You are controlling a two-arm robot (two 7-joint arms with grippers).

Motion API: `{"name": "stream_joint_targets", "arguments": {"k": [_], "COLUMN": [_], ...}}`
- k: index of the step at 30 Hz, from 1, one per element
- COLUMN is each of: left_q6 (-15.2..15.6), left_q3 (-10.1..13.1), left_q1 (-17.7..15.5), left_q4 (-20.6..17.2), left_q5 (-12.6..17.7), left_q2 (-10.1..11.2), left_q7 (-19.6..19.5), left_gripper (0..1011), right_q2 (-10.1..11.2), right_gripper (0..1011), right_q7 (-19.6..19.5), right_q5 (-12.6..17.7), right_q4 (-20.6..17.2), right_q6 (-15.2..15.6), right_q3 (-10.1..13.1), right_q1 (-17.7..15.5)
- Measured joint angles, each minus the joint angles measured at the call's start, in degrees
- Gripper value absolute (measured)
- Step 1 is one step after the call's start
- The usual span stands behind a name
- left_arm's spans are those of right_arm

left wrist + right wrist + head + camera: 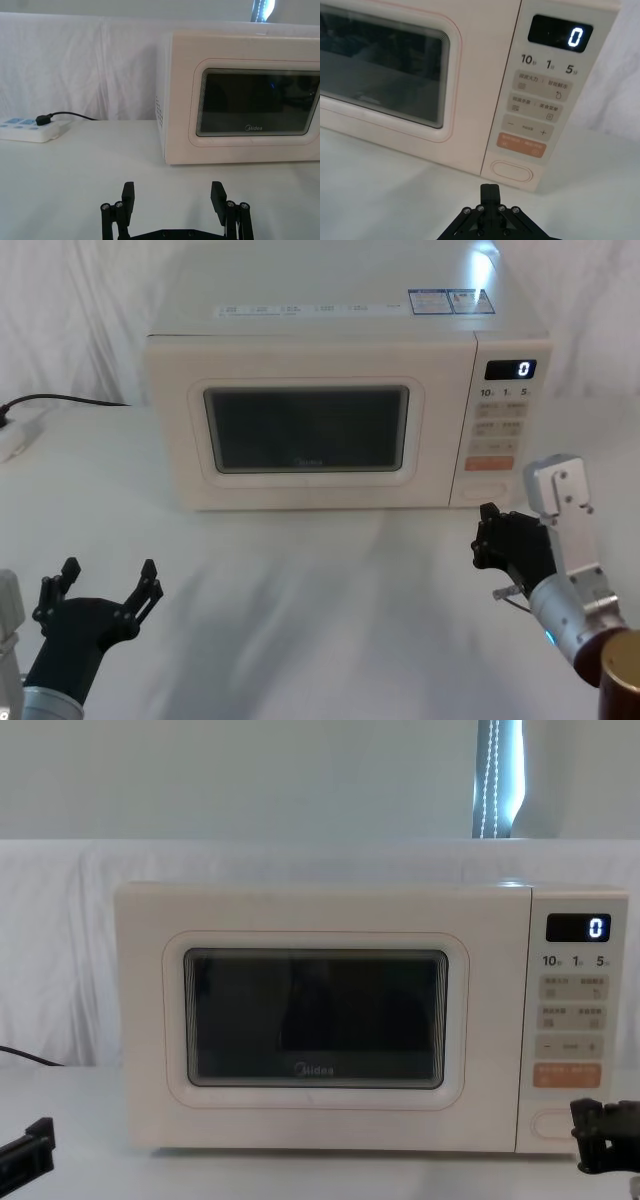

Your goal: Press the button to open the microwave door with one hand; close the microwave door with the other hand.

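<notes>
On the surface (pixel 320 590): microwave (pixel 340 340), microwave door (pixel 310 425) closed.
Right gripper (pixel 490 189): clenched, just before the button (pixel 511 171), apart.
Left gripper (pixel 173 196): released, idle near the front left.

You see a white table (pixel 300 580) spread with a smooth cloth, running across the whole foreground. At its far left edge in the head view lies a white power strip (pixel 18 435), and a black cable (pixel 70 400) curves away from it along the table's back. In the left wrist view you find the same strip lying flat, a black plug (pixel 43 119) pushed into it. Behind the table hangs a creased white curtain (pixel 60 940), and above it a pale plain wall (pixel 250 780). A bright narrow strip of light (pixel 497 780) stands on that wall.
</notes>
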Motion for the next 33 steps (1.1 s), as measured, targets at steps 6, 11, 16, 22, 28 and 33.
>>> {"name": "stream_joint_targets", "arguments": {"k": [6, 11, 16, 22, 28, 33], "left_q6": [0.0, 0.0, 0.0, 0.0, 0.0, 0.0], "left_q3": [0.01, 0.0, 0.0, 0.0, 0.0, 0.0], "left_q1": [0.0, 0.0, 0.0, 0.0, 0.0, 0.0], "left_q4": [0.0, 0.0, 0.0, 0.0, 0.0, 0.0], "left_q5": [0.0, 0.0, 0.0, 0.0, 0.0, 0.0], "left_q2": [0.0, 0.0, 0.0, 0.0, 0.0, 0.0], "left_q7": [0.0, 0.0, 0.0, 0.0, 0.0, 0.0], "left_gripper": [1001, 1001, 1001, 1001, 1001, 1001], "right_q2": [-1.5, -2.78, -4.04, -5.42, -6.73, -7.53], "right_gripper": [0, 0, 0, 0, 0, 0], "right_q7": [-0.07, -0.34, -0.78, -1.21, -1.91, -2.55], "right_q5": [-1.29, -1.72, -1.91, -1.97, -1.94, -2.05], "right_q4": [4.88, 8.2, 11.02, 13.86, 16.62, 18.49], "right_q6": [0.89, 1.16, 1.15, 0.98, 0.37, -0.28], "right_q3": [0.66, 1.57, 2.61, 3.82, 4.9, 5.59], "right_q1": [3.33, 5.29, 6.92, 8.53, 10.16, 11.3]}}
